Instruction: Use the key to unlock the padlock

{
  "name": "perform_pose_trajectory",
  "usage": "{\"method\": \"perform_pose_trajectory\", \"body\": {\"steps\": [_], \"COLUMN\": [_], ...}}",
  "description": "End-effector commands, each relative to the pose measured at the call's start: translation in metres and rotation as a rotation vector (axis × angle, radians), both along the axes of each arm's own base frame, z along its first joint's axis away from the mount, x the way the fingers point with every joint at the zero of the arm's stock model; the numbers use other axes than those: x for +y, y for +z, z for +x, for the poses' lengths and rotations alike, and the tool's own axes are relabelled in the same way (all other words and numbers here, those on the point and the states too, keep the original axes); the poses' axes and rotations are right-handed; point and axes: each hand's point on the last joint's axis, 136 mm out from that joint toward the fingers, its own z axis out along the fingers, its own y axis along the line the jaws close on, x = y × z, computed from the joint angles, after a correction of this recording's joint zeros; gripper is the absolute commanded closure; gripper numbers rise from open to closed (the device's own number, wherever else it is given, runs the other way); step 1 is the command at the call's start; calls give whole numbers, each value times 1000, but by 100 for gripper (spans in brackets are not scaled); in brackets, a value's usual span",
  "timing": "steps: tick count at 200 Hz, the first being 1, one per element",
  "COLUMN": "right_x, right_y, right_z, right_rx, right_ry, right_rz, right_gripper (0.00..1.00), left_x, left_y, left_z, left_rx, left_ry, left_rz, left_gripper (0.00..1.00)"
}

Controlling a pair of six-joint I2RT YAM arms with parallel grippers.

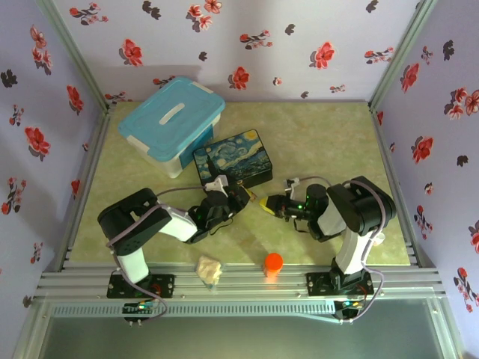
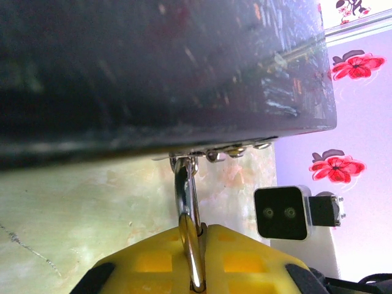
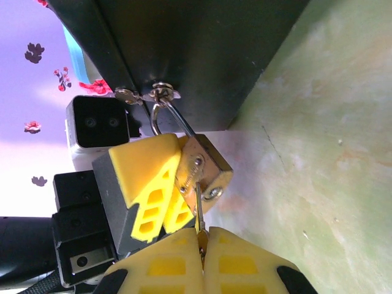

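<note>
The painted box [image 1: 232,153], a dark case with a swirling night-sky lid, lay mid-bench, and both arms reached in to its near side because the lock hung from the hasp [image 3: 162,93] on that front wall. The left end effector [image 2: 196,257] was pressed together on the padlock [image 3: 205,168] just below the box's front edge. Its yellow fingers [image 3: 156,184] pinched the silver shackle [image 2: 187,202] and lay against the brass body, probably to stop the lock swinging on the hasp and to keep its keyhole face turned away from the box. The right end effector [image 3: 202,251] faced it from further out from the box, its pads closed on the key [image 3: 199,208]. The slim blade ran straight from those pads to the lock's underside, so the tip looked to be at or just inside the keyway, though how deep it sat could not be made out. The shackle remained looped through the hasp, so the lock was judged not yet opened. Lilac walls [image 1: 299,45] printed with red and dark flowers enclosed the box on three sides, and the bench [image 1: 322,142] under it was pale green and marbled. A blue-lidded bin [image 1: 172,120] sat touching or just beside the box's far left corner. An orange cap [image 1: 273,262] and a crumpled pale scrap [image 1: 209,269] lay well to the near side of the box.
</note>
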Motion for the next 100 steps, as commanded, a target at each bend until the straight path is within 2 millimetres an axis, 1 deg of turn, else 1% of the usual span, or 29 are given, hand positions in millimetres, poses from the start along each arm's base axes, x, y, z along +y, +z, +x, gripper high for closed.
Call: {"method": "perform_pose_trajectory", "body": {"steps": [1, 16, 39, 69, 86, 100], "right_x": [-1, -3, -3, 1, 0, 1], "right_y": [-1, -5, -6, 8, 11, 10], "right_z": [-6, -9, -8, -3, 0, 1], "right_rx": [-6, 1, -2, -37, -41, -41], "right_ry": [-1, -1, -1, 4, 0, 2], "right_rz": [-2, -12, -14, 10, 17, 18], "right_gripper": [100, 100, 100, 100, 100, 100], "left_x": [-8, -8, -11, -13, -12, -14], "left_y": [27, 28, 31, 28, 27, 29], "left_z": [1, 1, 1, -1, -3, -3], "left_rx": [5, 7, 8, 8, 10, 8], "left_ry": [-7, -7, -15, -23, -18, -23], "left_rz": [-131, -131, -140, -137, -135, -143], "left_gripper": [100, 100, 100, 100, 100, 100]}}
